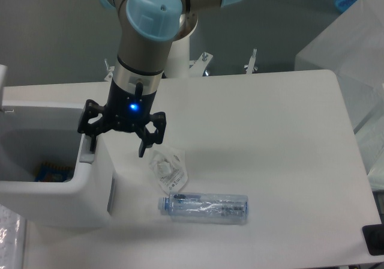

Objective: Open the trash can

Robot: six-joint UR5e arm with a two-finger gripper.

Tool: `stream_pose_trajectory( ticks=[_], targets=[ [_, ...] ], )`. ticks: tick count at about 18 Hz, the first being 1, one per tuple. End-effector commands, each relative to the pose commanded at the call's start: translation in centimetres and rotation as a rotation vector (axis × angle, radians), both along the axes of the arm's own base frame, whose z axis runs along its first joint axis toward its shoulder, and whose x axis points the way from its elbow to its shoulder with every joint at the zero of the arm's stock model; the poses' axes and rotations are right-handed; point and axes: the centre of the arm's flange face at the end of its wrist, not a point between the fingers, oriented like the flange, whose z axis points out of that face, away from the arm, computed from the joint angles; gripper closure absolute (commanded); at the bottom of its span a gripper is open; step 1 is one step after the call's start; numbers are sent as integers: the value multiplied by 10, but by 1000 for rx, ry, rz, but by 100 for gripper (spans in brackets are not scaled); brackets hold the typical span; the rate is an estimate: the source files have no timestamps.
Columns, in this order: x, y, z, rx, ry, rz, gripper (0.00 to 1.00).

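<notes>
The trash can [57, 191] is a large boxy white bin at the table's left edge. Its top stands open and I see into the hollow [27, 152], where a blue and yellow item [53, 171] lies. A strip of white at the far left [3, 86] may be the raised lid. My gripper [117, 148] points down with its jaws spread wide, holding nothing. One finger [91, 142] is at the bin's right rim, just over the small grey tab [88, 157]; the other finger [144, 146] hangs over the table beside the bin.
A clear plastic bottle [204, 207] lies on its side on the white table [270, 137]. A crumpled clear wrapper [168, 166] lies just right of the gripper. A translucent bag [351, 44] stands at the back right; a dark object [375, 240] is at the lower right corner.
</notes>
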Motion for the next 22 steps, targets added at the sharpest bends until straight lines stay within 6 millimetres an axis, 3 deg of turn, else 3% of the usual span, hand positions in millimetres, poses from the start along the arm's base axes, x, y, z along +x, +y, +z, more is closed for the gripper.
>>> stream_pose_trajectory(
  ticks=[4,7,14,22],
  targets=[
    [-15,-1,38,56,56,10,0],
    [-46,-17,58,67,108,70,0],
    [-77,-45,51,-144,325,140,0],
    [-91,-71,38,-293,472,-33,0]
  ],
)
